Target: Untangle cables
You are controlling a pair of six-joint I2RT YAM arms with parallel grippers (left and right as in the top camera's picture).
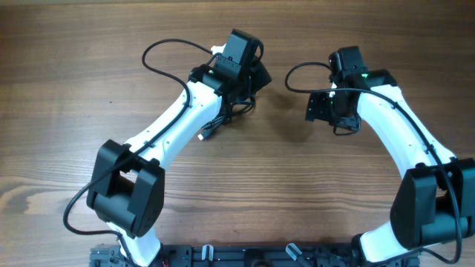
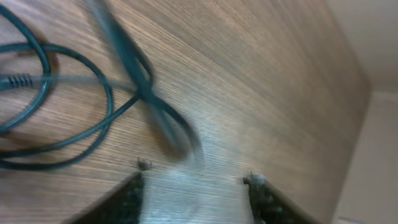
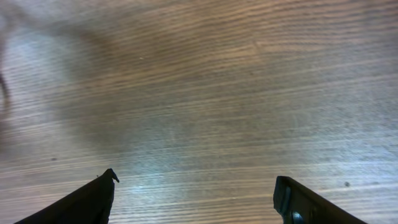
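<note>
Left gripper (image 2: pixel 196 186): my jaws are parted and empty; cables (image 2: pixel 146 90) loop at upper left.
Right gripper (image 3: pixel 196 193): wide and empty over bare worktop (image 3: pixel 249 74), likely waiting to take a strand.

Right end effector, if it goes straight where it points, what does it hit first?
Probably the wooden table. In the right wrist view the right end effector is open and only wood lies straight ahead of it. How far off the wood is, I can't tell.
</note>
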